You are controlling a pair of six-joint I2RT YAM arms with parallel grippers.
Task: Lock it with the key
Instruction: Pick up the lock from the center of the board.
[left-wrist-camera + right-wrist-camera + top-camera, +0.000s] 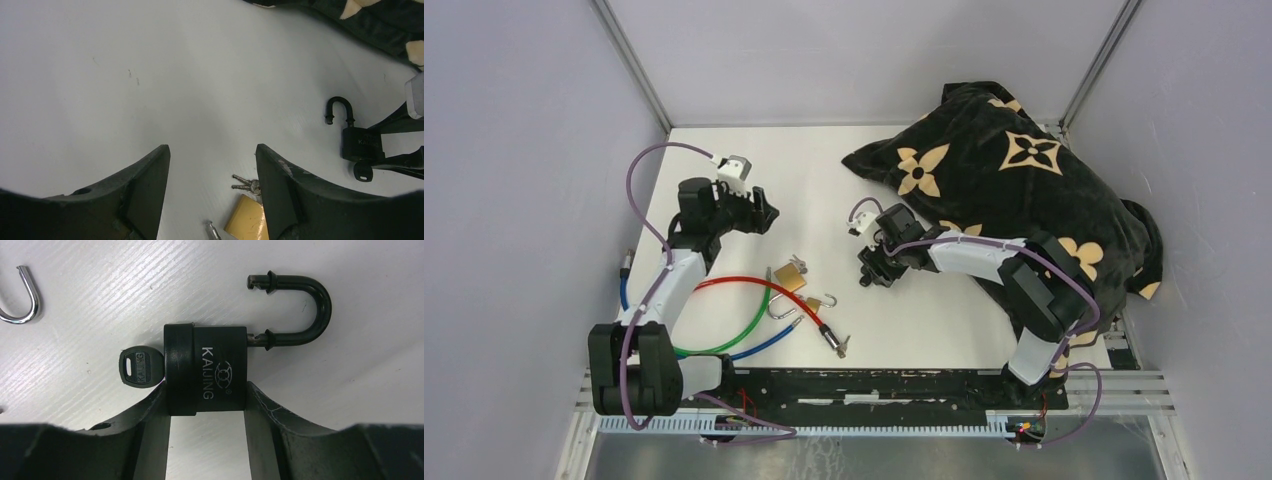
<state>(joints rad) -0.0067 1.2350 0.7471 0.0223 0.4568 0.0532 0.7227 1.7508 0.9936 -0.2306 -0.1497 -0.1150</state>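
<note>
Black padlock (205, 370) lies flat on the surface (824, 170), right of centre. Its shackle (310, 305) is sprung open and its key (141, 366) is seated in the base. On the left, my left end effector (212, 149) hovers with its fingers spread wide, holding nothing. Between the arms lie a brass padlock (790, 277) and coloured cable loops (744, 300), and I should leave those alone. On the right, my right end effector (206, 390) has a finger against each end of the black body, so it looks clamped. I'd hold that grip firm and level and bring the left across to press the shackle's free end squarely into its hole. Then I'd turn the key, minding the finger just beside its head.
</note>
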